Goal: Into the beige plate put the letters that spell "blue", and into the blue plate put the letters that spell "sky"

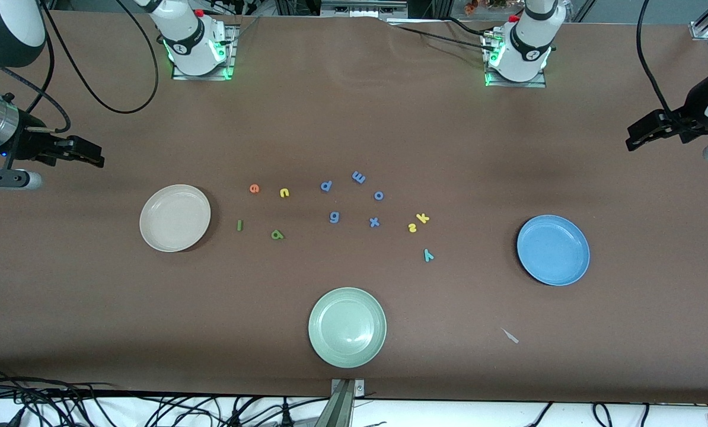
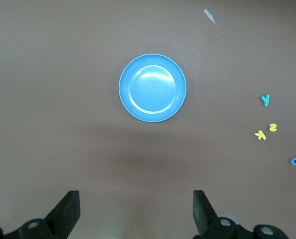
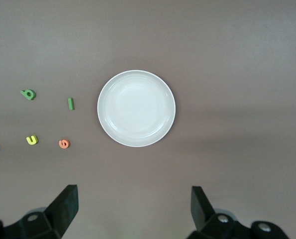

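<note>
1. Three plates sit on the brown table (image 1: 354, 107), all bare: the beige plate (image 1: 175, 217) toward the right arm's end, the blue plate (image 1: 553, 249) toward the left arm's end, and a green plate (image 1: 347, 327) nearest the front camera, between them.
2. The letters lie loose in the middle, none in a plate. Taking the green plate as the dial's centre in the front view, orange e (image 1: 254, 188) and yellow u (image 1: 284, 193) lie at about eleven o'clock, with green l (image 1: 239, 225) and green b (image 1: 277, 235) nearer the camera.
3. Yellow s (image 1: 413, 227) and yellow k (image 1: 423, 218) touch or nearly touch at about one o'clock; teal y (image 1: 429, 255) lies nearer the camera than they.
4. Five blue letters (image 1: 374, 222) are scattered between the two groups, apart from every task letter.
5. A small pale scrap (image 1: 511, 336) lies at about five o'clock from the teal y.
6. The right gripper (image 3: 133, 204) hangs over bare table near the beige plate, jaws spread wide, holding nothing.
7. The left gripper (image 2: 136, 209) hangs over bare table near the blue plate, likewise wide apart and empty.
8. Nothing stands between either gripper and its plate.
9. Cables trail along the table's edges; both arms are partly cut off by the front view's edges.
</note>
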